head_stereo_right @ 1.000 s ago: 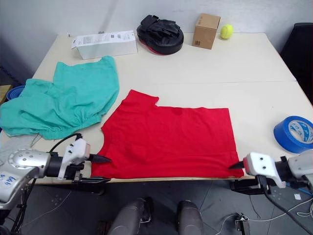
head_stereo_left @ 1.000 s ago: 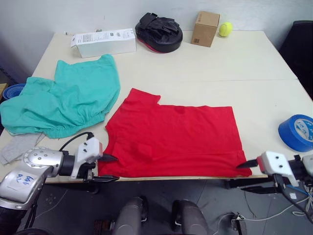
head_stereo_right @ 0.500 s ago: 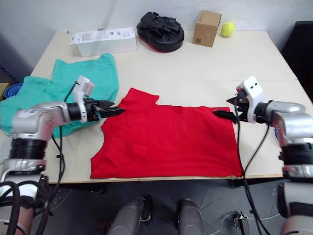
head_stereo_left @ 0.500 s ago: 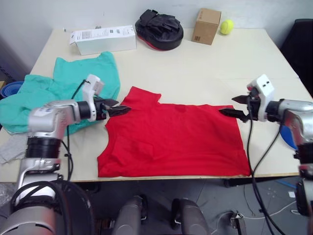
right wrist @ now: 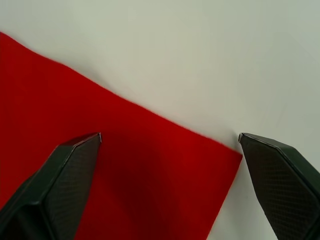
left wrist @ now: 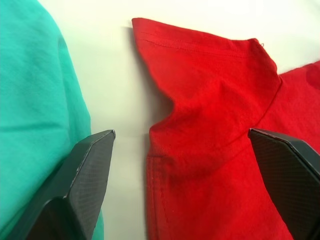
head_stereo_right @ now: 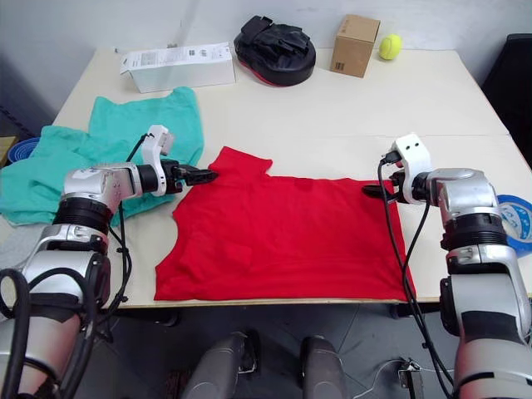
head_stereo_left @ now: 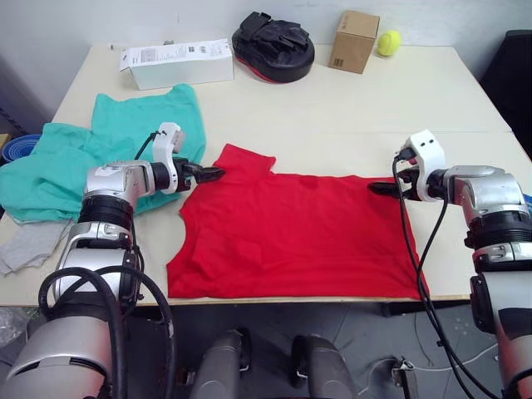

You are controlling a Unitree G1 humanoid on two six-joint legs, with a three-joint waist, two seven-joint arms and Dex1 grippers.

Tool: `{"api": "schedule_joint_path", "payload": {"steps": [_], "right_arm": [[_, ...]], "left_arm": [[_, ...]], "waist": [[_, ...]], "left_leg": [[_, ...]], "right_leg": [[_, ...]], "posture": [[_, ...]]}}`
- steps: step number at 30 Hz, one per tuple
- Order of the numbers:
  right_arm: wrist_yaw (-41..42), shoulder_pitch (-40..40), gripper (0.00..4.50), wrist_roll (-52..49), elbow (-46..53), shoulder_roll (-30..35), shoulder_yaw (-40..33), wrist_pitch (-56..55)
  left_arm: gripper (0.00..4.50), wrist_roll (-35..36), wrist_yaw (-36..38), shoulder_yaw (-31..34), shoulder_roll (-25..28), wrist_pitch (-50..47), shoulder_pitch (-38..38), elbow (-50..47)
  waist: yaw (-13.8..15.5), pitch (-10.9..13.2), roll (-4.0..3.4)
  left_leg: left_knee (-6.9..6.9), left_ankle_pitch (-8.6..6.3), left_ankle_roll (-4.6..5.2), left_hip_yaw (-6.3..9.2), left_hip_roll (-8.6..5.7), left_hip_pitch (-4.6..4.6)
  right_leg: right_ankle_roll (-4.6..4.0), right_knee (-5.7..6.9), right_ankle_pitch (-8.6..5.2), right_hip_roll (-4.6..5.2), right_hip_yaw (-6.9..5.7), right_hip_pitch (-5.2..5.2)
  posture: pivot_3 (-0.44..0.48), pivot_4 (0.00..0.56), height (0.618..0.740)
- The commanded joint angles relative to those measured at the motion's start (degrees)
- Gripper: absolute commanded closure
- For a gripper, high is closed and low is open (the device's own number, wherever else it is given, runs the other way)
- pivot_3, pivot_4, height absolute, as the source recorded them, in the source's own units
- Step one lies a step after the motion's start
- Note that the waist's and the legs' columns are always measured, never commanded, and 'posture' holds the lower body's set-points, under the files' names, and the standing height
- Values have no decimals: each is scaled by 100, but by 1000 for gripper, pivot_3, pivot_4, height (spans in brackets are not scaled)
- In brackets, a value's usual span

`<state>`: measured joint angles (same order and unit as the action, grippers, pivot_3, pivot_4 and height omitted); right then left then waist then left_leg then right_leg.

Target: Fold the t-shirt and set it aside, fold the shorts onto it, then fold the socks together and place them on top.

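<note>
The red t-shirt (head_stereo_left: 299, 233) lies flat on the table's near half, its sleeve (left wrist: 210, 65) toward the left. My left gripper (head_stereo_left: 212, 173) is open at that sleeve's edge, one finger (left wrist: 85, 175) by the teal shorts and the other over red cloth. My right gripper (head_stereo_left: 384, 184) is open low over the shirt's far right corner (right wrist: 220, 160), straddling it. The teal-green shorts (head_stereo_left: 108, 150) lie crumpled at the left. Grey socks (head_stereo_left: 29, 245) rest at the near left edge. Neither gripper holds anything.
Along the far edge stand a white box (head_stereo_left: 174, 62), a black padded mitt (head_stereo_left: 273, 48), a cardboard box (head_stereo_left: 352, 41) and a tennis ball (head_stereo_left: 387, 41). A blue tape roll (head_stereo_right: 515, 223) sits at the right edge. The table's front edge (head_stereo_left: 291, 301) runs just below the shirt.
Both grippers moved from the shirt's near corners at the table's front edge up to its far corners, then settled closer to the cloth. The shirt has stayed flat.
</note>
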<state>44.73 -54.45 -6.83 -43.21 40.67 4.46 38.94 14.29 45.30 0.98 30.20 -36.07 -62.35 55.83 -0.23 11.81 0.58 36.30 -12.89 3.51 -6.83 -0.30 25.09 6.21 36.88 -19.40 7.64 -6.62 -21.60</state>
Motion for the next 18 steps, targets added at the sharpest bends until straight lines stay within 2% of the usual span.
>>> {"api": "schedule_joint_path", "payload": {"steps": [1, 5, 6, 8, 11, 16, 17, 18], "right_arm": [[-131, -210, 20, 118, -275, 30, -128, 113], [1, -300, 20, 89, -531, -7, -157, 172], [30, -309, 191, 83, -564, -16, -156, 172], [68, -300, 589, 61, -586, -55, -160, 183], [52, -260, 1526, 52, -565, -116, -179, 165], [106, -175, 3335, -12, -496, -160, -323, 123], [139, -153, 3805, -33, -479, -160, -366, 65], [187, -125, 4058, -49, -442, -156, -393, -27]], "left_arm": [[15, -208, 131, -47, -51, 151, -102, 216], [15, -367, 212, -92, -71, 110, -104, 288], [4, -386, 208, -75, -75, 106, -104, 301], [418, -419, 184, -21, -76, 147, -107, 369], [1177, -427, 178, 75, -78, 139, -116, 464], [2877, -469, 481, 13, -26, 87, -28, 244], [3286, -467, 555, 4, -11, 89, -2, 168], [3521, -469, 624, -6, 8, 96, 25, 89]], "waist": [[0, 0, 0], [2, -1, 1], [3, -2, 2], [1, -2, 2], [-21, -3, 3], [-54, -4, 5], [-60, -4, 5], [-68, -4, 5]], "left_leg": [[1, 0, 0, -2, 0, -2], [3, 0, 0, -1, -1, -3], [3, 0, 0, -2, -1, -3], [3, -1, -1, -1, -1, -3], [2, -1, -1, -1, -1, -6], [2, -1, -2, -1, 0, -7], [2, -1, -2, 0, 0, -6], [2, -1, -2, 0, 0, -6]], "right_leg": [[0, 1, 0, 1, 3, 0], [-1, 6, 0, 2, 11, 0], [-1, 6, 0, 2, 12, 0], [-1, 8, 0, 2, 13, 0], [-1, 11, 1, 1, 11, 0], [0, 15, 1, 0, 10, 0], [0, 15, 1, -2, 9, 0], [0, 16, 1, -2, 9, 0]], "posture": [[0, 150, 740], [0, 150, 740], [0, 150, 740], [0, 150, 740], [0, 150, 740], [0, 150, 740], [0, 150, 740], [0, 150, 740]]}}
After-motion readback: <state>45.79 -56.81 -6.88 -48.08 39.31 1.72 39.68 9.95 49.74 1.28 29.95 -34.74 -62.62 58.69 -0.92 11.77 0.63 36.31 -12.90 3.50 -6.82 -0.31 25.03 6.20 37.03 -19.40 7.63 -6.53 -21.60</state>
